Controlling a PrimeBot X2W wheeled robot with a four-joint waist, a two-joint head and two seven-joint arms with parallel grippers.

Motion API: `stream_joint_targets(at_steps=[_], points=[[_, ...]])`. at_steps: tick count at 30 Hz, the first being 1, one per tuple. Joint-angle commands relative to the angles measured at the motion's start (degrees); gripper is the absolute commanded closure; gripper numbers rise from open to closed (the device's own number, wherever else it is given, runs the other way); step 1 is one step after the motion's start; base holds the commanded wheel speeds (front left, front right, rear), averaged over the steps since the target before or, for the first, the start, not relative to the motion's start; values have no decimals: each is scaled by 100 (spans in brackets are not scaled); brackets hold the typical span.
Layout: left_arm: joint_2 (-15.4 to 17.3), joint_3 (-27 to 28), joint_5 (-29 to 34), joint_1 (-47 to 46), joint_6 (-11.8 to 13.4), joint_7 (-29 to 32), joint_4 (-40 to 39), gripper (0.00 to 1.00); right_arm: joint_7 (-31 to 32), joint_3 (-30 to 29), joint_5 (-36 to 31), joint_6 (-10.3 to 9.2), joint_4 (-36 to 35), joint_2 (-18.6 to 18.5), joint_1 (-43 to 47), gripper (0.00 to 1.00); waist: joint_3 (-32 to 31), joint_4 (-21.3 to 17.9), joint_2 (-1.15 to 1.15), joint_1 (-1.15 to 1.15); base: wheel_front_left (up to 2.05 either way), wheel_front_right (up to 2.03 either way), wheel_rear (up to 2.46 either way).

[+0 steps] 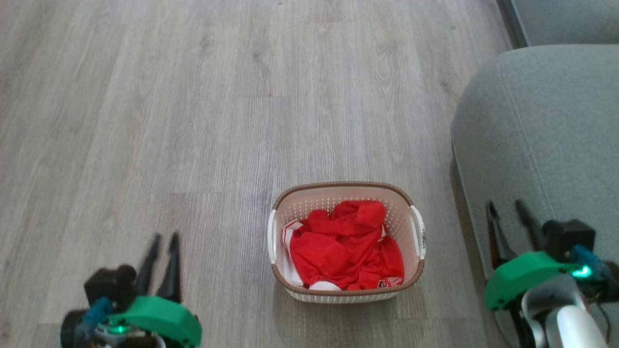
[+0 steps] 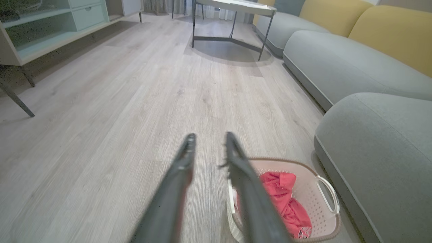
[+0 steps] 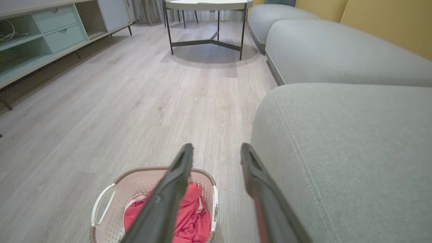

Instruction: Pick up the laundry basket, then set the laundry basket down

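the basket (image 1: 344, 185) sits on the floor (image 1: 193, 121) between the two grippers, near the sofa (image 1: 541, 135), touched by neither. it looks light and stiff-walled, its red clothes (image 1: 346, 246) soft and loose; the white side handles (image 1: 418, 231) seem the best holds, one per gripper. the left gripper (image 1: 164, 237) and right gripper (image 1: 505, 204) both have jaws apart, empty. the head view gives both handles from above; the wrist views add a table (image 3: 209, 4) and shelves (image 2: 50, 27) farther off.

White print on red clothing (image 1: 338, 246) in the laundry basket (image 1: 346, 184) is unreadable.
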Motion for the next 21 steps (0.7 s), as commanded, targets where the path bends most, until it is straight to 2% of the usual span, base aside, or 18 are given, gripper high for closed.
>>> stream_joint_targets(at_steps=[1, 21], points=[[-16, -4, -45, 13, -7, 0, 33, 100, 1, -4, 46, 0, 65, 6, -5, 100, -1, -2, 0, 0, 0, 0, 0], [-92, 233, -1204, -188, -236, 141, 296, 100, 105, -50, 1371, -5, 233, -2, -87, 100, -30, -54, 0, 0, 0, 0, 0]])
